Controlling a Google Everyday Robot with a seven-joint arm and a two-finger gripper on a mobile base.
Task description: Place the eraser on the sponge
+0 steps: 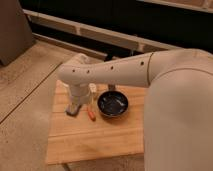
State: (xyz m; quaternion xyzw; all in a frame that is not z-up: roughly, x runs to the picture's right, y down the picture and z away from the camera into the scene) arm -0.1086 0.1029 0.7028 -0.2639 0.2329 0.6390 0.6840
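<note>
The wooden table (100, 137) bears pan (113, 104), pen (91, 114) and, under the end effector (78, 99) (state unclear), the sponge (72, 110).

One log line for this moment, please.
gripper: down over sponge | eraser: not visible | orange pen: right of sponge | black pan: right of pen

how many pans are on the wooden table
1: the black pan lies just right of the pen. The gripper hangs over the sponge, left of both; the arm could hide another.
</note>
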